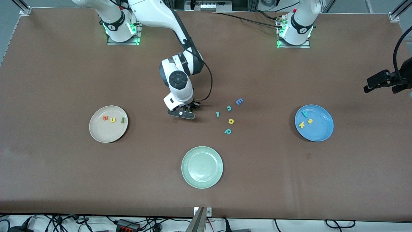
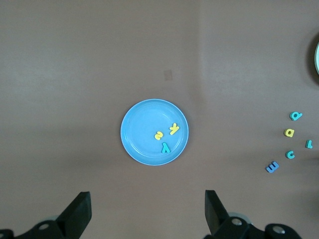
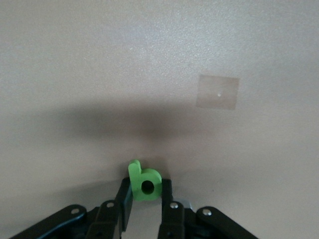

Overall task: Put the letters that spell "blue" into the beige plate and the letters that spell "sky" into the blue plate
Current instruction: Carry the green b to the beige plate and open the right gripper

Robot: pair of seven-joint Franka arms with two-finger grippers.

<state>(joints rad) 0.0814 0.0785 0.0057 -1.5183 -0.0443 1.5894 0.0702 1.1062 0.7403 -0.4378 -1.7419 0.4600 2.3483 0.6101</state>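
My right gripper [image 1: 185,113] is down at the table between the beige plate [image 1: 99,133] and the loose letters. Its fingers press both sides of the light green b [image 3: 144,181]. The arm hides the b in the front view. In the beige plate lie the orange e [image 1: 105,118], yellow u [image 1: 112,120] and dark green l [image 1: 122,120]. The blue plate [image 1: 318,129] holds the teal y [image 1: 304,113], yellow s [image 1: 310,121] and yellow k [image 1: 301,124]. My left gripper [image 2: 147,199] hangs open and empty, high up near the blue plate [image 2: 144,132].
A pale green plate [image 1: 202,167] sits nearer the front camera. Loose letters lie between the right gripper and the blue plate: a blue m [image 1: 239,101], teal c [image 1: 229,108], small teal piece [image 1: 218,114], yellow a [image 1: 230,121] and teal p [image 1: 228,131].
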